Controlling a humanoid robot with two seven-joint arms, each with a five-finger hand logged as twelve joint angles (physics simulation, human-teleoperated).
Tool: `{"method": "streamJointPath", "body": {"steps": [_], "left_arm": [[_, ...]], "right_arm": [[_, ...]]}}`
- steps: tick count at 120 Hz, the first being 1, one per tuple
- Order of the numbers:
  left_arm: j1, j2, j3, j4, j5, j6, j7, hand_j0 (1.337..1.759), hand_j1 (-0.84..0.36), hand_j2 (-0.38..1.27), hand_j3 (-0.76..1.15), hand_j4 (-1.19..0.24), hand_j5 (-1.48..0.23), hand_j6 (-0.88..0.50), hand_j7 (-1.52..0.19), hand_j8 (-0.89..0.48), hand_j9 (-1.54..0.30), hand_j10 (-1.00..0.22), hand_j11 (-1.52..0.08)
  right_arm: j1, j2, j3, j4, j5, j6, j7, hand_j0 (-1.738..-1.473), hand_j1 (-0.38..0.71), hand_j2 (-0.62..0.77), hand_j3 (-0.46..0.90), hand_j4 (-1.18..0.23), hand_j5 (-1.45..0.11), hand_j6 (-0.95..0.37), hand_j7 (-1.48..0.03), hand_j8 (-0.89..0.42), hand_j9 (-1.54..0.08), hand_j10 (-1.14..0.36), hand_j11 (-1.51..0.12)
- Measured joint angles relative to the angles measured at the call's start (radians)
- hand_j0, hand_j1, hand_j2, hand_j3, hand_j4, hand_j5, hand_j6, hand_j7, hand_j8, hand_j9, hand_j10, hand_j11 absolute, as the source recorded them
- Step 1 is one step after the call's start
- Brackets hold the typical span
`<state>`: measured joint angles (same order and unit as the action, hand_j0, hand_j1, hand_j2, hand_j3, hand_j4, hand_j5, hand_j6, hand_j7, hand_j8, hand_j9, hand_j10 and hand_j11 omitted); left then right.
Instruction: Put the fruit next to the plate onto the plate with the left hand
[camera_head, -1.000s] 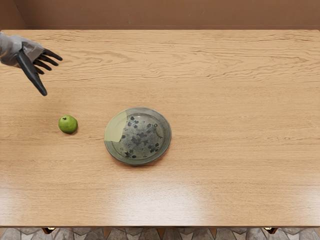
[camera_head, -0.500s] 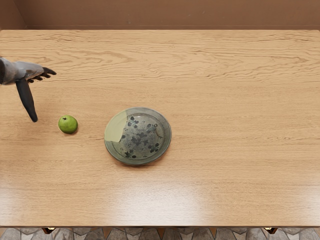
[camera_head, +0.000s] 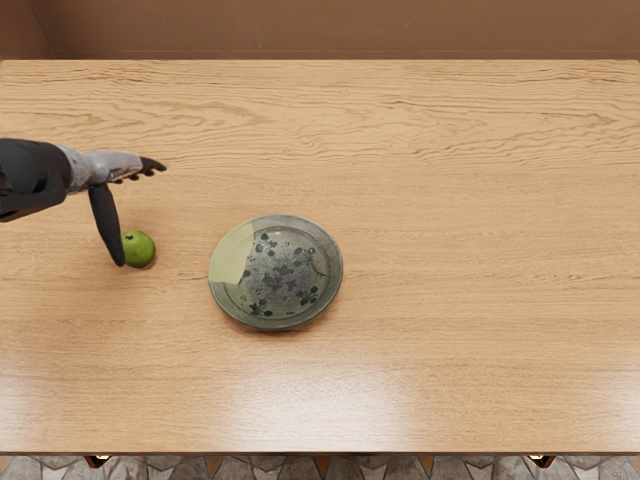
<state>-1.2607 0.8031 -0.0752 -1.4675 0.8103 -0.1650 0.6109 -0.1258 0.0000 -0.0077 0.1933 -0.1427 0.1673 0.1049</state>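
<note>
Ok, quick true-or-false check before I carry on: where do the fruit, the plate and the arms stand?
1. The green fruit lies on the table, left of the plate. True.
2. The left hand has closed round the fruit. False: its fingers are spread, with one pointing down beside the fruit.
3. The right arm hovers over the plate. False: no right arm shows.
4. The left hand is nearer the fruit than the plate. True.

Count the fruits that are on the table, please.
1. The green fruit lies on the table, left of the plate and apart from it. The open left hand covers its left edge. No other fruit seems hidden.
</note>
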Motion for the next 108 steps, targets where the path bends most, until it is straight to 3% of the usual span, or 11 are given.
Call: {"method": "streamJointPath", "body": {"steps": [20, 32, 45, 95, 108], "left_arm": [[0.043, 0.001, 0.002, -0.029, 0.022, 0.134, 0.000, 1.658, 0.30, 0.01, 0.00, -0.05, -0.05, -0.05, -0.05, -0.05, -0.05, -0.04, -0.05], [0.118, 0.001, 0.004, -0.077, 0.086, 0.240, 0.000, 1.658, 0.30, 0.01, 0.00, -0.05, -0.06, -0.05, -0.05, -0.05, -0.05, -0.05, -0.05], [0.130, 0.010, 0.004, -0.112, 0.133, 0.307, 0.000, 1.658, 0.30, 0.01, 0.00, -0.05, -0.06, -0.05, -0.06, -0.05, -0.05, -0.05, -0.05], [0.202, 0.003, 0.001, -0.143, 0.166, 0.386, 0.000, 1.658, 0.27, 0.02, 0.00, -0.07, -0.09, -0.08, -0.09, -0.07, -0.09, -0.07, -0.09], [0.209, 0.003, 0.002, -0.141, 0.168, 0.405, 0.000, 1.658, 0.21, 0.03, 0.00, -0.12, -0.15, -0.12, -0.15, -0.12, -0.15, -0.12, -0.15]], "right_arm": [[0.000, 0.000, 0.000, 0.000, 0.000, 0.000, 0.000, -1.658, -0.34, 0.00, 0.00, -0.01, -0.01, -0.01, -0.01, -0.01, -0.01, -0.01, -0.01], [0.000, 0.000, 0.000, 0.000, 0.000, 0.000, 0.000, -1.658, -0.34, 0.00, 0.00, -0.01, -0.01, -0.01, -0.01, -0.01, -0.01, -0.01, -0.01], [0.000, 0.000, 0.000, 0.000, 0.000, 0.000, 0.000, -1.658, -0.34, 0.00, 0.00, -0.01, -0.01, -0.01, -0.01, -0.01, -0.01, -0.01, -0.01], [0.000, 0.000, 0.000, 0.000, 0.000, 0.000, 0.000, -1.658, -0.34, 0.00, 0.00, -0.01, -0.01, -0.01, -0.01, -0.01, -0.01, -0.01, -0.01], [0.000, 0.000, 0.000, 0.000, 0.000, 0.000, 0.000, -1.658, -0.34, 0.00, 0.00, -0.01, -0.01, -0.01, -0.01, -0.01, -0.01, -0.01, -0.01]]}}
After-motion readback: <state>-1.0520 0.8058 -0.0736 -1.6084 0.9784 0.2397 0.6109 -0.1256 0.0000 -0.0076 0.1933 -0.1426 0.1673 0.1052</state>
